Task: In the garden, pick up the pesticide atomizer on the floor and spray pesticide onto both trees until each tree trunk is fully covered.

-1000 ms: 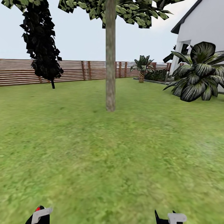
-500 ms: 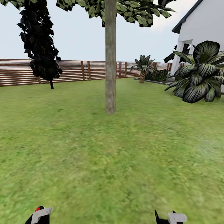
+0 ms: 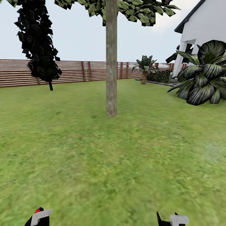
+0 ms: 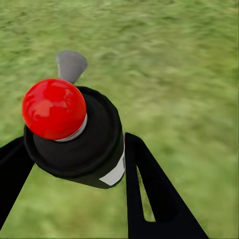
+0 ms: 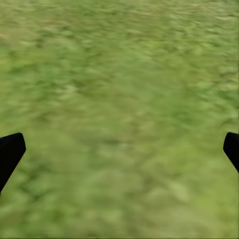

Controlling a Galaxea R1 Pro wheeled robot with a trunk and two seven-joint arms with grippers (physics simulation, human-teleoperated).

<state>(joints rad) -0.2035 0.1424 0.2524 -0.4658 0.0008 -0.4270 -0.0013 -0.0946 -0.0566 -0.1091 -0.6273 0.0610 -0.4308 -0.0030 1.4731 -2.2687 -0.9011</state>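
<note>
The atomizer [image 4: 79,134] is clamped in the left claw [image 4: 74,164]; the right claw [image 5: 119,149] is spread empty. Spray may fall short of the distant trunk [image 3: 111,62].

tree trunk [image 3: 111,59] ahead at centre on lawn [image 3: 113,157], fence [image 3: 72,71] behind, house [image 3: 204,28] at right

red-tipped black atomizer [image 4: 74,134], mottled grey-tan trunk [image 3: 111,59], green lawn [image 3: 125,157]
</note>
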